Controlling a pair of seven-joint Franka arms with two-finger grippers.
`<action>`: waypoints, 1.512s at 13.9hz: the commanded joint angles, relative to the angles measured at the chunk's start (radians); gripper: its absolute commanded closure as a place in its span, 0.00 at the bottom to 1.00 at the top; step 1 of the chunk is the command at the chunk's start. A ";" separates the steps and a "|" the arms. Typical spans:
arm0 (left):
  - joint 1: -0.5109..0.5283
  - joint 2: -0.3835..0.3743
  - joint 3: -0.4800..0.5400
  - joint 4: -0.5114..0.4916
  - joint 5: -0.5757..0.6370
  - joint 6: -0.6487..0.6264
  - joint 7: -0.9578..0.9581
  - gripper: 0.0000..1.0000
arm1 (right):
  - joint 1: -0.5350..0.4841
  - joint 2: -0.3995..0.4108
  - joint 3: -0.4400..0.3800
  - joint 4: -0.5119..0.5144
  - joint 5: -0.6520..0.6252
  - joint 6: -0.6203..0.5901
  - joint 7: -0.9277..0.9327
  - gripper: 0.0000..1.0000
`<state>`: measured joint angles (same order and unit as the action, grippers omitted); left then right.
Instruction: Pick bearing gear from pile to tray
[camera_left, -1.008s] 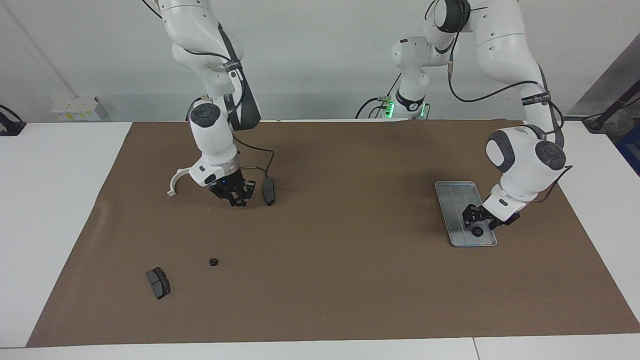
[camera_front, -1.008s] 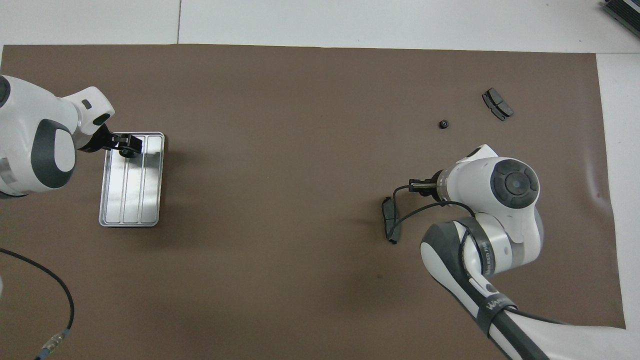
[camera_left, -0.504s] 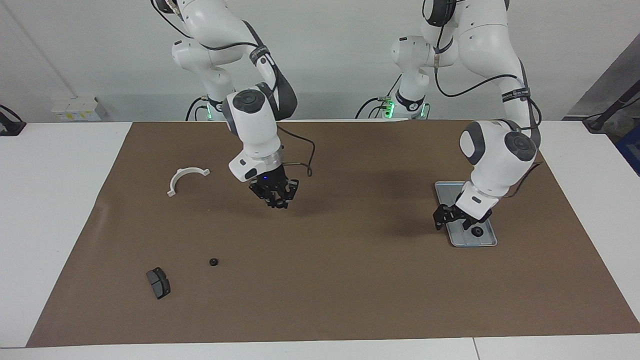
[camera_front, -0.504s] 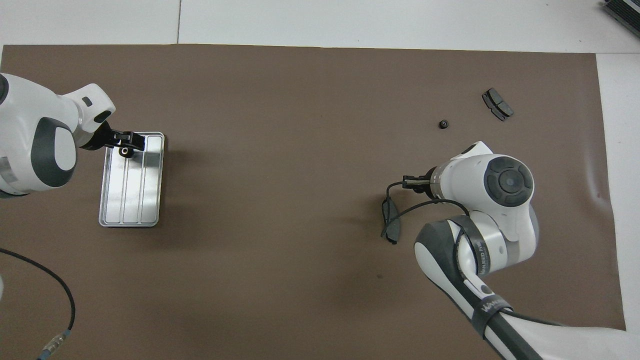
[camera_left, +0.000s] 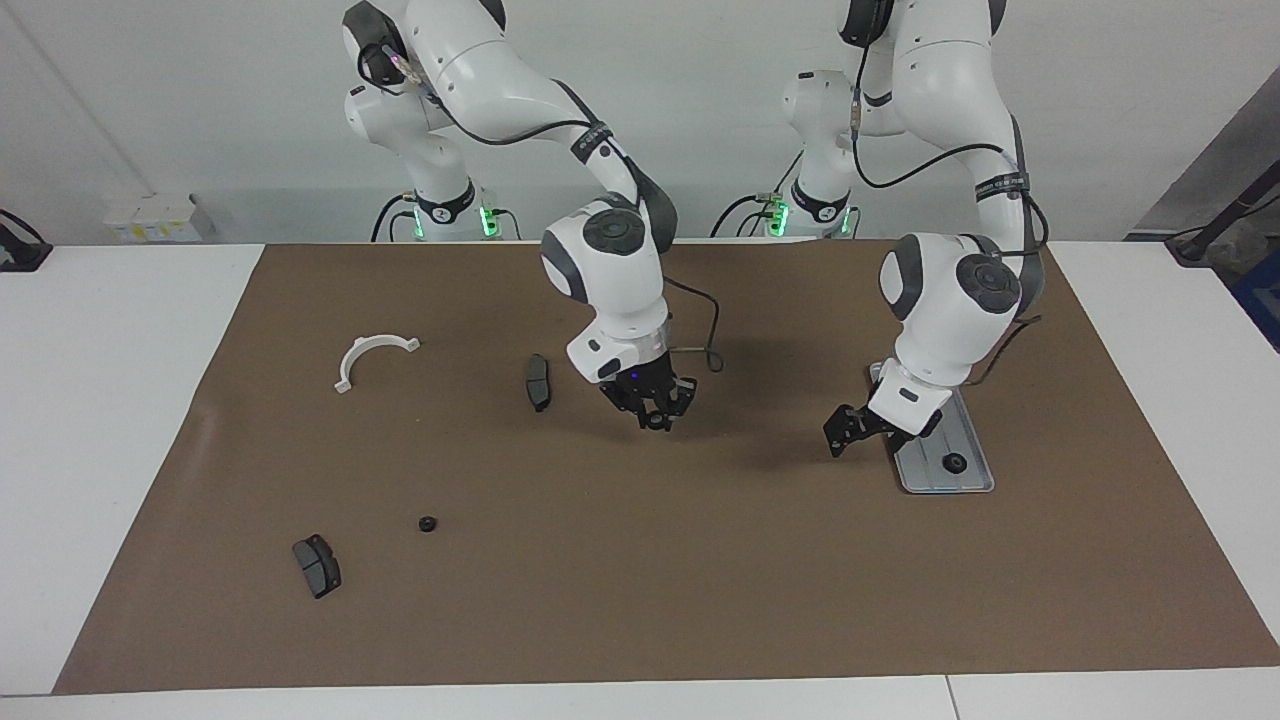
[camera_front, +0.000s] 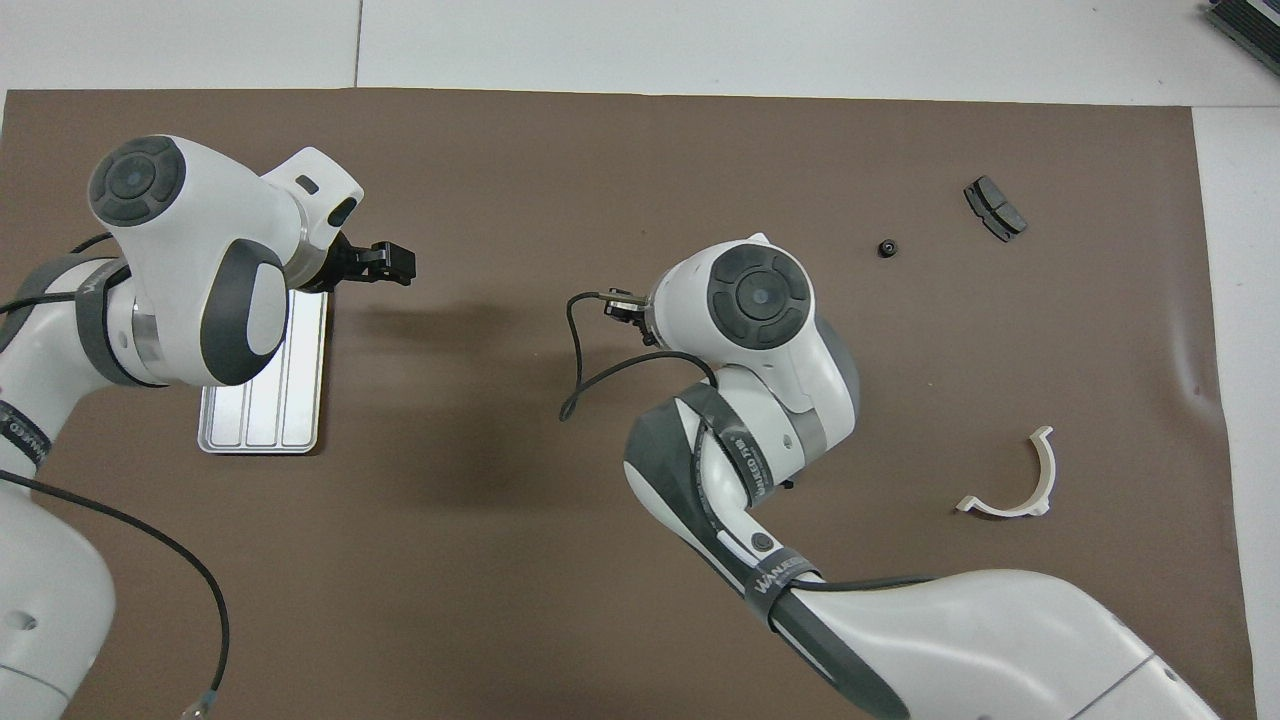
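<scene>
Black bearing ring (camera_left: 955, 463) lying in metal tray (camera_left: 970, 440) toward left arm's end, left pincer (camera_left: 843, 437) spread over brown mat just beside tray, right pincer (camera_left: 655, 415) partly closed over mat centre, second ring (camera_left: 427, 523) loose on surface (camera_left: 640, 560).

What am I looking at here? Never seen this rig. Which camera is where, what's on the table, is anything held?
Two white robot arms work at a table, and each ends in a two-finger pincer. One picture looks across the table at the robots. The other looks down from above their end.

A brown mat covers the table. On it are:
- a metal tray with one small black ring in it
- a second black ring
- two dark pad-shaped pieces
- a white half-ring bracket

The left pincer hangs open and empty over the mat beside the tray. The right pincer hangs over the mat's middle. I cannot tell whether it carries anything.
</scene>
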<state>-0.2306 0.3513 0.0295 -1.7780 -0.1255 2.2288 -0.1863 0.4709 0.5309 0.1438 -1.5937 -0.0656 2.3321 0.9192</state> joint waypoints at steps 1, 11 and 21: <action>-0.047 -0.018 0.015 -0.021 -0.013 0.055 -0.089 0.00 | 0.027 0.069 -0.003 0.064 -0.033 -0.013 0.075 1.00; -0.116 -0.008 0.013 -0.023 -0.013 0.202 -0.331 0.00 | -0.010 0.064 -0.006 0.029 -0.105 0.007 0.022 0.00; -0.332 0.090 0.015 -0.014 0.032 0.397 -0.441 0.12 | -0.274 -0.017 -0.001 -0.003 -0.088 -0.062 -0.411 0.00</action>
<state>-0.5400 0.4282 0.0273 -1.7886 -0.1186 2.6004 -0.6332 0.2516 0.5355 0.1260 -1.5698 -0.1479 2.2802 0.5807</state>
